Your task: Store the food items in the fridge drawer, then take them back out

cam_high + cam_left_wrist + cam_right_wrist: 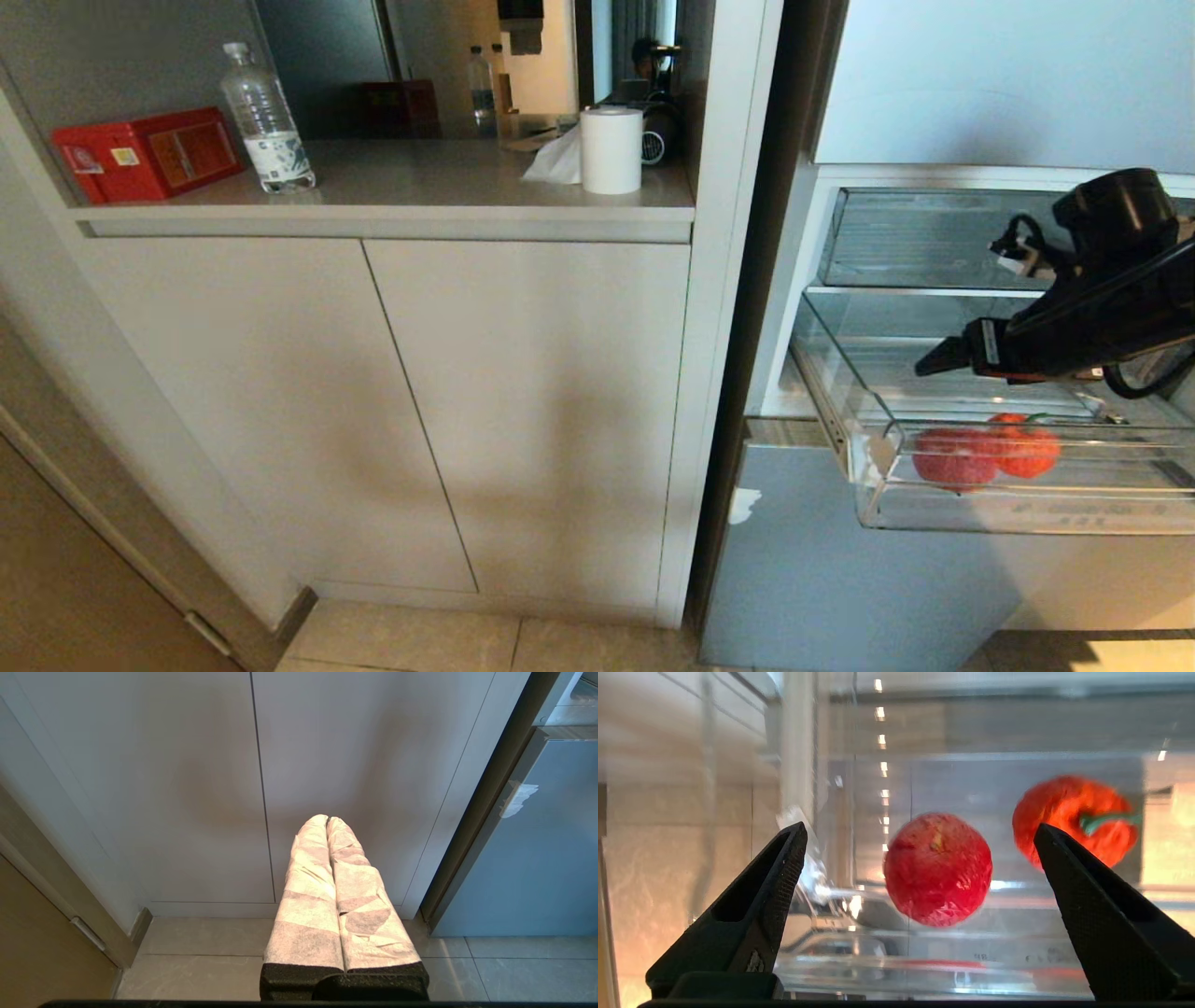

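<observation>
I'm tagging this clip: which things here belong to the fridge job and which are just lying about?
Job: round red fruit, stemmed red piece, clear drawer, open right gripper.
Lying about: red box, water bottle, paper roll.

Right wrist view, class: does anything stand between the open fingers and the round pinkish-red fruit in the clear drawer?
Nothing visible does. The right gripper is open above the fridge drawer, and the round fruit lies framed between its fingers. The stemmed red piece sits beside the fruit, not in the path.
</observation>
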Robot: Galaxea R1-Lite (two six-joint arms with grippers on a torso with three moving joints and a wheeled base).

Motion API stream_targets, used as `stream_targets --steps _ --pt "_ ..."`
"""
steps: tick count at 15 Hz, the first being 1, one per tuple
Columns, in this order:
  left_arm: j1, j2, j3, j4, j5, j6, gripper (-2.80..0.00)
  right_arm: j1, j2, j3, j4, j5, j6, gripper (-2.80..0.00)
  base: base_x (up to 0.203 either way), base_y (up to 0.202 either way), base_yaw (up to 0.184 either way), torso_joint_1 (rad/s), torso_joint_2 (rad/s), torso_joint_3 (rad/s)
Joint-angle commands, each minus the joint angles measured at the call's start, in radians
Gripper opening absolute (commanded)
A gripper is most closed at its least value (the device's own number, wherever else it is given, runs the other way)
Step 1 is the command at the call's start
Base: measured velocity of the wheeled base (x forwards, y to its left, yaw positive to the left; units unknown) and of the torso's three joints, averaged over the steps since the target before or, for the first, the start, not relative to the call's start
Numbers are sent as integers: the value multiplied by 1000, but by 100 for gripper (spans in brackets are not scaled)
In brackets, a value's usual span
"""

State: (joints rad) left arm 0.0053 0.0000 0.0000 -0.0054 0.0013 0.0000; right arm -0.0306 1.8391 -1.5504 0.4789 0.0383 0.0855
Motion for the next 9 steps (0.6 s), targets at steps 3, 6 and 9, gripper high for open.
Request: stream_targets --steps 3,6,9 --pt "0 2 0 -1 0 0 -280 -1 56 -115 68 -22 -8 0 0 0 0 0 0 0" --pt "1 2 1 -1 0 0 -280 -3 140 -278 219 -26 -9 0 0 0 0 0 0 0" --pt "1 2 1 -1 0 0 -280 -7 194 -395 385 -26 -11 0 0 0 0 0 0 0"
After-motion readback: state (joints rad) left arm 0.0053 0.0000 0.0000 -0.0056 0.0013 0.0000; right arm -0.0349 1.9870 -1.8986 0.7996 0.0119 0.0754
